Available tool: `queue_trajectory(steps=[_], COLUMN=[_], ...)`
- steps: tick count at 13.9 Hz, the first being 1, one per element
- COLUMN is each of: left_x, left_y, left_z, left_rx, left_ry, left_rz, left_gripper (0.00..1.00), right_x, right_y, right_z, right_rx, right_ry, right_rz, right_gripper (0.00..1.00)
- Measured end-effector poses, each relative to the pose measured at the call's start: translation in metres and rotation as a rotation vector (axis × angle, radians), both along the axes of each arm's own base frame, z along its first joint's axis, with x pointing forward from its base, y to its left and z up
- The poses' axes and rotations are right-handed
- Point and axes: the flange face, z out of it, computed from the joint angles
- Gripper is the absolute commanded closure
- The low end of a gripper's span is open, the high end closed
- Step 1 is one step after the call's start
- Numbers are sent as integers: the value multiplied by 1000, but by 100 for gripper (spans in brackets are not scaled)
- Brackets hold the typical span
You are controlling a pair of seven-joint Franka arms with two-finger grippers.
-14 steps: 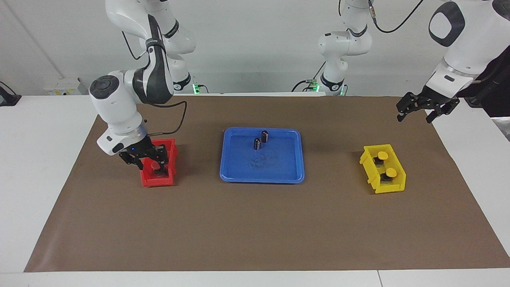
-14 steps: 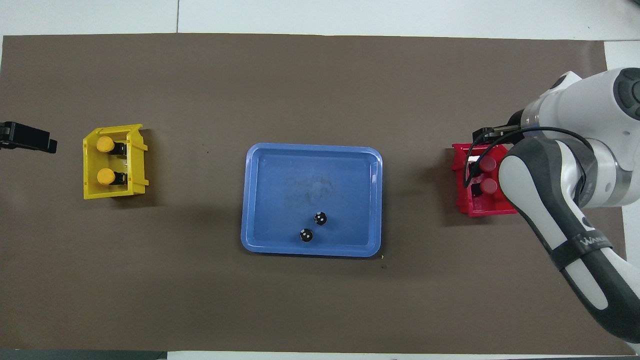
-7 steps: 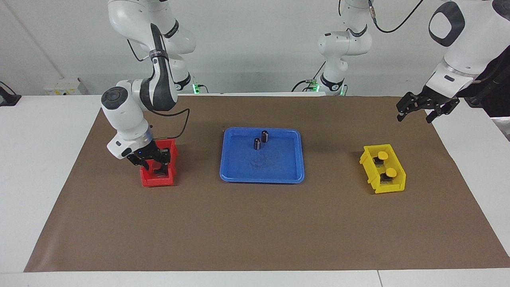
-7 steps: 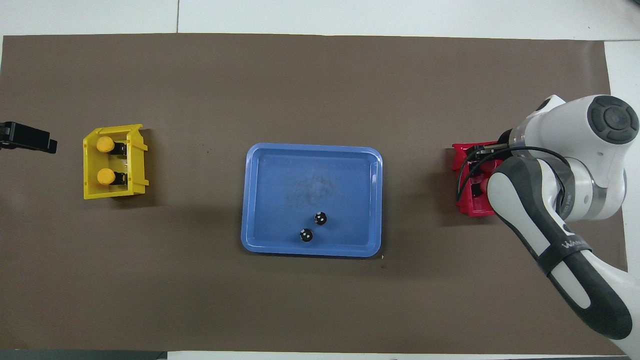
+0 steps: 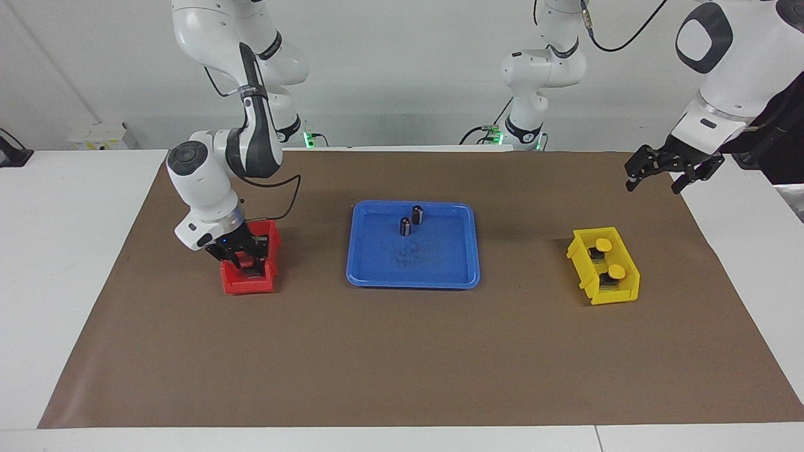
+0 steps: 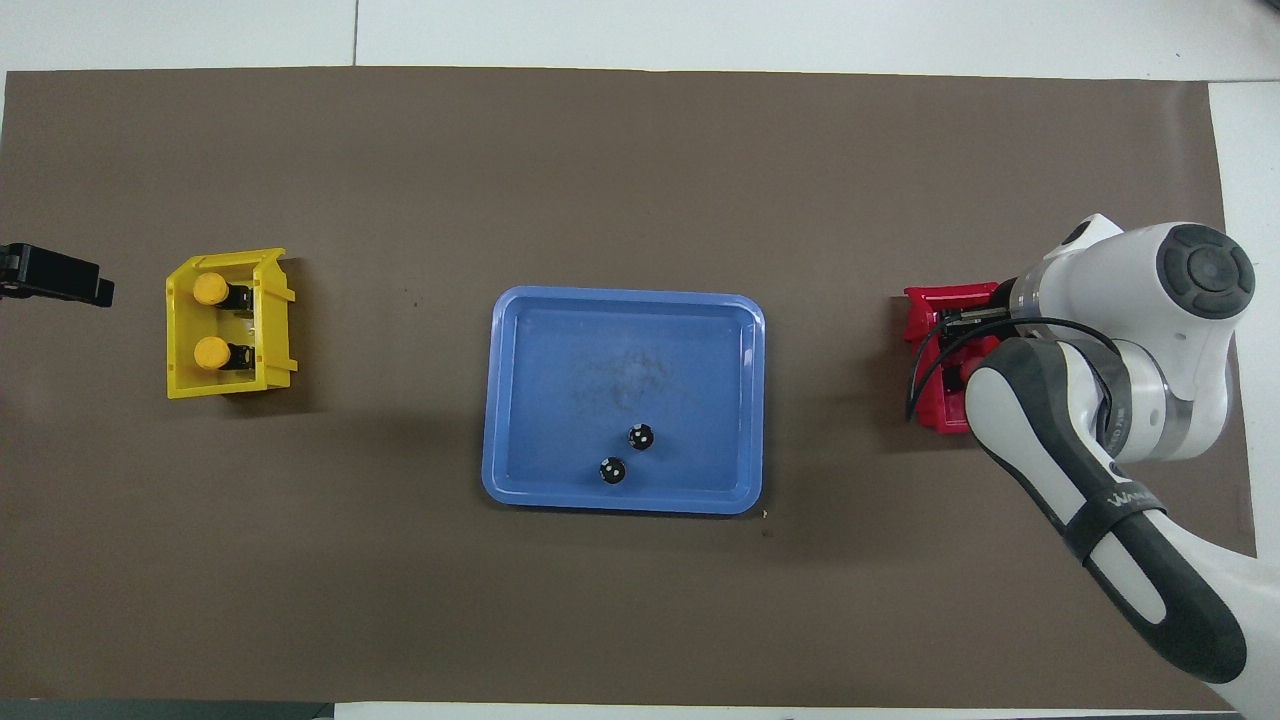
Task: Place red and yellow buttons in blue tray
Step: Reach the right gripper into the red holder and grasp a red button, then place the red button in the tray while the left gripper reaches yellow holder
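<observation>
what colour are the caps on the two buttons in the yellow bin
Yellow: both round caps match the small yellow plastic bin; clearest in the overhead view.

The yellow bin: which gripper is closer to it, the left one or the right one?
Left. The left gripper hangs off the yellow bin's end of the table; the right gripper is down in the red bin.

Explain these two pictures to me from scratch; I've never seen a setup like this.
Two robot arms work at a table covered by a brown mat. One picture faces the robots; the other looks down from above them. In the middle lies the blue tray, holding two dark cylinders. The yellow bin holds two yellow buttons. The right gripper reaches down into the red bin; whether it holds anything cannot be seen. The left gripper waits in the air, open, over the mat's edge.
</observation>
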Motion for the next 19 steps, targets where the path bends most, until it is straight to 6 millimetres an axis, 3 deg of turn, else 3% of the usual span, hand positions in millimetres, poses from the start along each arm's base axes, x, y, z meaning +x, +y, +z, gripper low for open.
queue_trajectory(steps=[2,4,6,7,8,10,12,14,16,19], left_x=[0,0,0,0,0,0,0,5,1,7], left_y=[0,0,0,0,0,1,7,23,33,27], left_z=[0,0,0,0,0,0,-2,-22,-67,-126], left_rx=[0,0,0,0,0,0,1,4,5,8], left_ry=[0,0,0,0,0,1,-2,-91,-138,-136], left_rz=[0,0,0,0,0,3,16,47,67,62], left_gripper=[0,0,0,0,0,0,0,0,2,31], right_x=[0,6,22,31,39,49,40,21,8,3], right_y=[-3,-9,-6,4,25,105,207,285,326,347], right_z=[3,22,67,96,122,149,139,108,81,57], right_rx=[-1,-1,1,3,8,22,50,64,63,65], right_ry=[5,41,74,77,69,28,-3,3,16,20], right_rz=[9,17,27,38,31,-35,-113,-156,-186,-197], right_gripper=[74,73,72,72,72,72,72,72,69,67])
